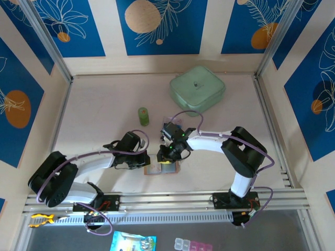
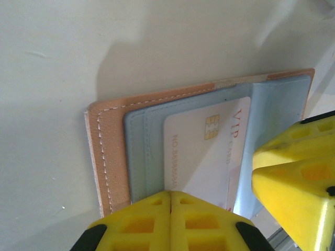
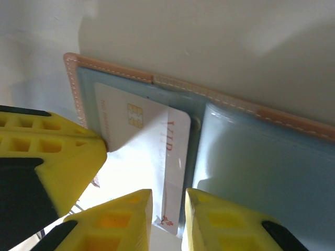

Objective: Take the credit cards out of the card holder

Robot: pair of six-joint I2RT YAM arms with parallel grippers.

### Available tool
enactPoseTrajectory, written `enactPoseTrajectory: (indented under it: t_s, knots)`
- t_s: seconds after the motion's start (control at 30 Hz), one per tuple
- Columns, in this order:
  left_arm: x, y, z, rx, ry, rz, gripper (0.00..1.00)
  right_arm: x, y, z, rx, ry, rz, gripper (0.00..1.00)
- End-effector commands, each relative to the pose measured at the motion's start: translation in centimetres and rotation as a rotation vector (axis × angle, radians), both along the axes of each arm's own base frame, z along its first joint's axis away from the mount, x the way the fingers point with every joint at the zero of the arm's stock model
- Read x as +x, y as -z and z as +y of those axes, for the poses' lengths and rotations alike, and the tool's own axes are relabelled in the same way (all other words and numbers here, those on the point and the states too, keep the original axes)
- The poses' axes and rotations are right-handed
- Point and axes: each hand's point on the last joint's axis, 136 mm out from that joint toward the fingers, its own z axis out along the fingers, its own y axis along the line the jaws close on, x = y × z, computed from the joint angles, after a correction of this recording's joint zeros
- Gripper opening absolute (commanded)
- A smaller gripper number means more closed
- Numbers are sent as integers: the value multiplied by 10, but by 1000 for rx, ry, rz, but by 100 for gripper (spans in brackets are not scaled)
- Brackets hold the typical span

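1. The left gripper (image 2: 170, 212) is down at the left edge of the card holder (image 2: 112, 151), its yellow fingers pressed tight together. I can't tell whether they pinch the holder's rim or only pin it to the table (image 1: 104, 115).

2. The card holder lies opened flat on the table, close to the near edge and between the two arms. Its grey-blue inside faces up and the tan stitched border shows round it.

3. One credit card (image 2: 201, 157), pale with a gold chip and red VIP lettering, lies on the panel next to the left gripper. It looks to me partly slid towards the middle fold, but all of it is still over the holder.

4. The right gripper (image 3: 167, 214) hangs over the card's edge by the fold, its fingers a narrow gap apart. A corner of the card shows through that gap. As far as I can see they are not clamped on anything.

5. My reading is that the job is at an early stage. The holder is open and held steady, and the one card I can make out has yet to come free. Whether more cards sit beneath it is hidden from me.
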Motion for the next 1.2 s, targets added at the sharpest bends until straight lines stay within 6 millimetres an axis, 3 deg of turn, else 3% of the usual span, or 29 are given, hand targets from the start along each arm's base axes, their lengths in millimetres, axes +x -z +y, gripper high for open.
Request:
enactPoseTrajectory:
  t_s: [0.0,0.7,1.17]
  knots:
    - [-4,4,1,20,9,21,5,-4,4,-4,1,12,27,25]
    - [-8,13,7,61,12,48,4,-9,19,0,40,17,79,21]
    - [-7,14,5,62,15,56,4,-3,2,10,151,30,67,13]
